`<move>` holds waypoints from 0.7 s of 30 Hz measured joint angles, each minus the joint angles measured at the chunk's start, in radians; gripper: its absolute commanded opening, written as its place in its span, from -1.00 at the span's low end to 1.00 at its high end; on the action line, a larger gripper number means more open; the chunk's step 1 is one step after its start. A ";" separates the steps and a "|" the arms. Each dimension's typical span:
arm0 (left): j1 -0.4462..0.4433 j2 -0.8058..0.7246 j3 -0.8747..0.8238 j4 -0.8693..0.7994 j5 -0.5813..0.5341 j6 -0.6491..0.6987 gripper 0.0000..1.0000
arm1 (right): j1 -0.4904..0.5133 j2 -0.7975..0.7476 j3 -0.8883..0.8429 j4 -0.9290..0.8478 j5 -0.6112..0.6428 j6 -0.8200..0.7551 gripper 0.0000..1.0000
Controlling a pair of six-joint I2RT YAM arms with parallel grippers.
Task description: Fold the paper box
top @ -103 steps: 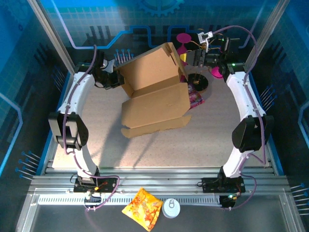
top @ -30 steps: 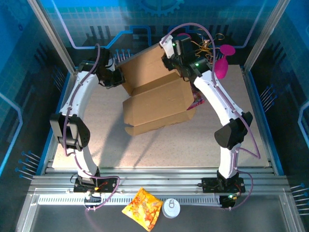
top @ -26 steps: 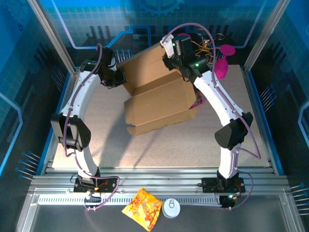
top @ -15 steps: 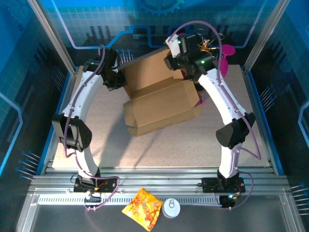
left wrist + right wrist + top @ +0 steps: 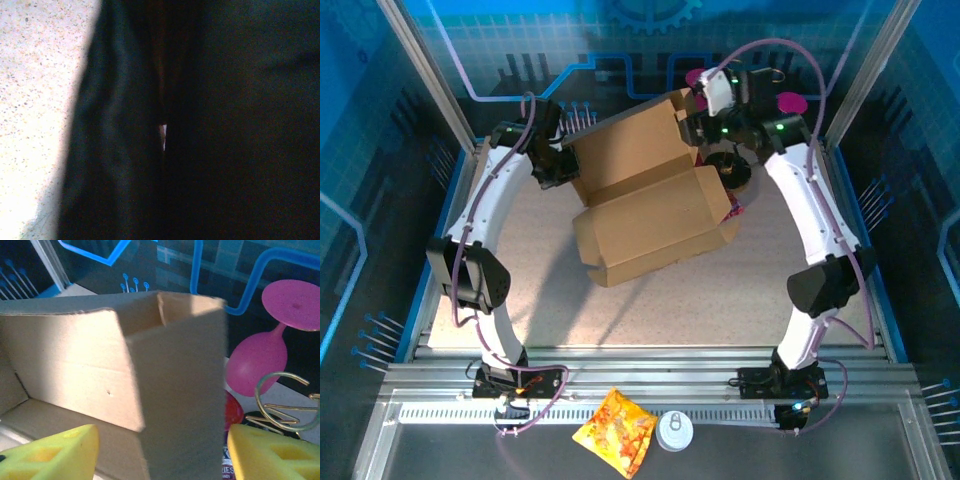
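The paper box (image 5: 650, 205) is a large brown cardboard mailer, half open and tilted above the table, its lid raised toward the back. My left gripper (image 5: 563, 168) is shut on the box's left wall. In the left wrist view, dark surfaces press against the lens and hide the fingers. My right gripper (image 5: 705, 112) hovers at the lid's back right corner. In the right wrist view my right gripper (image 5: 162, 455) is open, its yellow fingertips (image 5: 55, 455) wide apart with an upright cardboard flap (image 5: 180, 390) between them.
A pink goblet (image 5: 260, 365) and a gold wire piece (image 5: 280, 400) stand behind the box. A red packet (image 5: 735, 208) peeks out under the box's right end by a black round object (image 5: 730, 170). An orange-yellow snack packet (image 5: 616, 430) and a white disc (image 5: 674, 430) lie on the near rail.
My right gripper has opened and drawn back to the right, to the lid's corner. The box has shifted slightly right. My left gripper has kept its hold.
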 measured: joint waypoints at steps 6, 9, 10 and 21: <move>0.013 0.000 0.005 0.001 0.037 0.035 -1.00 | -0.194 -0.074 -0.108 0.197 -0.350 0.188 0.36; 0.024 0.000 0.007 0.001 0.067 0.064 -1.00 | -0.247 -0.063 -0.099 0.247 -0.486 0.241 0.34; 0.028 0.000 0.008 0.001 0.078 0.074 -1.00 | -0.253 -0.051 -0.089 0.251 -0.525 0.251 0.34; 0.042 0.003 0.019 0.002 0.146 0.128 -1.00 | -0.233 0.111 -0.069 0.237 -0.731 0.259 0.23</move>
